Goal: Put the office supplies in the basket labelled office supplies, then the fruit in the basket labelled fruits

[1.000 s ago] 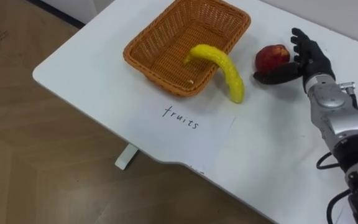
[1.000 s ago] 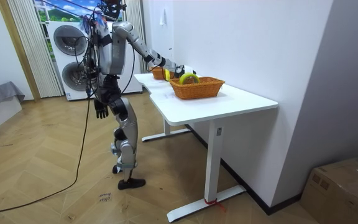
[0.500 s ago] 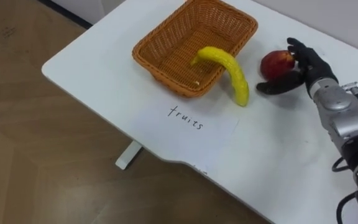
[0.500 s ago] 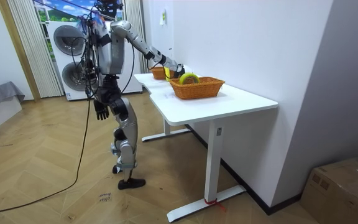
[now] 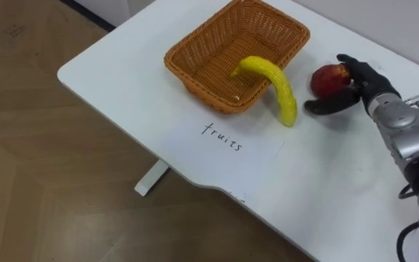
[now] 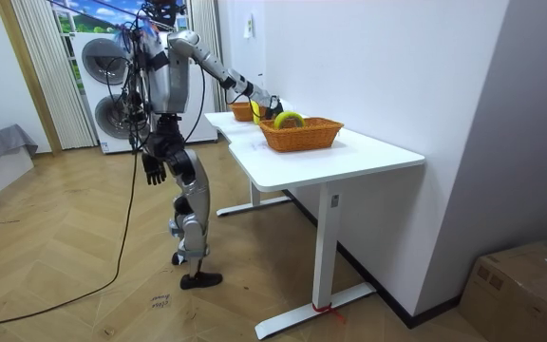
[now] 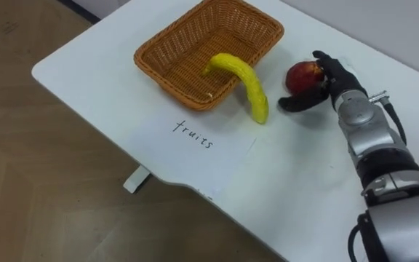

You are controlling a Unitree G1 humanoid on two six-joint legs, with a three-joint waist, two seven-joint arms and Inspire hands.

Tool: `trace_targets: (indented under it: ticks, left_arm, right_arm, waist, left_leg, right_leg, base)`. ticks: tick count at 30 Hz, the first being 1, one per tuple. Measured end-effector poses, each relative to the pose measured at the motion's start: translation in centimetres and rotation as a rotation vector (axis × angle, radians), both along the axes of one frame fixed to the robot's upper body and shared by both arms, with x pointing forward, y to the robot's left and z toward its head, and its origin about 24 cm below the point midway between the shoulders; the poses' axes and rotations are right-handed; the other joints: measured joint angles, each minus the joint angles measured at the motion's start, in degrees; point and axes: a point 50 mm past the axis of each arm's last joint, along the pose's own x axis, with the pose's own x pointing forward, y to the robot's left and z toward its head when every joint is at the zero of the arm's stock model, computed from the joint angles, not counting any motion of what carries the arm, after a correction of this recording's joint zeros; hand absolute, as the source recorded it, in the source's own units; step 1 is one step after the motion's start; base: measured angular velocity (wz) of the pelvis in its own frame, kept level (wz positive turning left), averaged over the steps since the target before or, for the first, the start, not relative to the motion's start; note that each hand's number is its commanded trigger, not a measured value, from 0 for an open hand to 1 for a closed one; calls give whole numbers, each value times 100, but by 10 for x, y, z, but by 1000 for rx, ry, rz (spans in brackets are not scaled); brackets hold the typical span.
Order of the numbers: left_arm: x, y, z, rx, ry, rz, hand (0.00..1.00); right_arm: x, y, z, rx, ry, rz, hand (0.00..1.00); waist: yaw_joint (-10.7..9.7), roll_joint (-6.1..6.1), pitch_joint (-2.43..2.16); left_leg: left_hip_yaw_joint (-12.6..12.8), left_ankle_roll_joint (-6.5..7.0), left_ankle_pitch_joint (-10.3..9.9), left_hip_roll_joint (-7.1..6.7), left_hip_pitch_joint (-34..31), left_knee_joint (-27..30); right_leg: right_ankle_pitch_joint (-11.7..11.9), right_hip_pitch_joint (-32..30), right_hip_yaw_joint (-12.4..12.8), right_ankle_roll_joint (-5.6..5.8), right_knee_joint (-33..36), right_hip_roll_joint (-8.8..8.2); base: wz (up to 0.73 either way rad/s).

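Where the right hand [image 5: 361, 81] is stretched over the tabletop [image 5: 326, 182], its fingers [image 5: 355, 64], open a second ago, are still open around the red apple [image 5: 328, 78] beside the basket [image 5: 202, 51]. The left hand [image 6: 153, 169] is seen by the hip.

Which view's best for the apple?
Left eye view: the apple shows clearly, right hand open at its far side. Right eye view shows nearly the same. Room view: too small to make out.
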Motion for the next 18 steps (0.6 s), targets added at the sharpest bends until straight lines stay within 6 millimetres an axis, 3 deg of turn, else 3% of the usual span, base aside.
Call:
trace_targets:
  ticks: [10,18]
  left_arm:
    - [2,7,2,21,0,-3,0]
    - [7,6,2,22,-13,-6,0]
  right_arm:
    - [3,-10,14,-138,-36,-33,100]
    - [5,-10,16,-144,-45,-35,100]
  waist:
    - [14,-53,-25]
    - [1,-51,-11]
  left_leg:
    - [-8,-13,12,19,23,-94]
    - [-11,-15,10,25,71,-205]
  right_leg:
    - [22,29,-2,-9,-90,84]
    - [24,35,-9,-8,-94,84]
  base:
    - [0]
    - [0]
